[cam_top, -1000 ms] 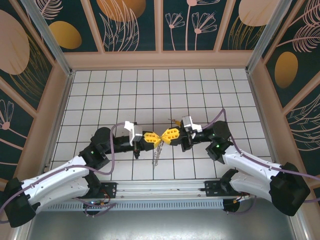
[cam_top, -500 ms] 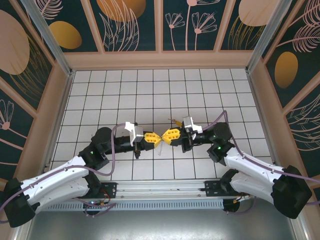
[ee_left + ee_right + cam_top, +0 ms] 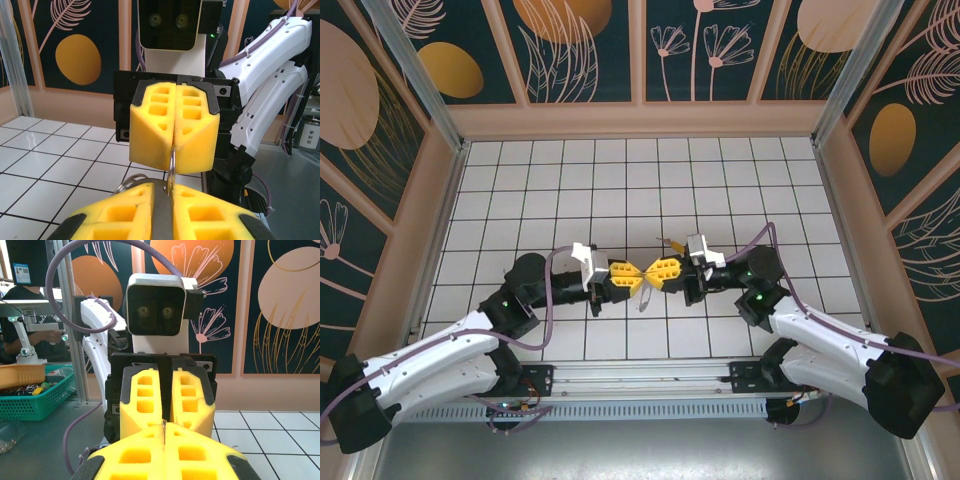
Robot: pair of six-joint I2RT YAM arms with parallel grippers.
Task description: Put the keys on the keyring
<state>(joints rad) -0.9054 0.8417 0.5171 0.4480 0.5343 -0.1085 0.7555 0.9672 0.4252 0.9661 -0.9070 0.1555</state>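
Note:
My two grippers meet tip to tip over the middle tiles, the left gripper [image 3: 626, 279] facing the right gripper [image 3: 658, 272]. In the left wrist view a dark strap of the keyring [image 3: 163, 215] lies between my left fingers [image 3: 122, 212]. The keyring's thin metal ring [image 3: 171, 162] rises from the strap into the shut right fingers [image 3: 152, 127]. The ring's edge [image 3: 163, 428] shows between my right fingertips. A short silvery piece [image 3: 642, 298] hangs below the tips, too small to identify. A small key with an orange-yellow head [image 3: 668, 241] lies on a tile behind the right gripper.
A second silvery loop [image 3: 131, 179] curves out beside the strap on the left. The white tiled floor [image 3: 520, 190] is walled by wooden panels [image 3: 640, 118]. A metal rail [image 3: 640, 375] runs along the near edge by the arm bases.
A long silvery string hung below the fingertips a second ago; now a short bit shows. Both grippers have shifted slightly to the right, still tip to tip.

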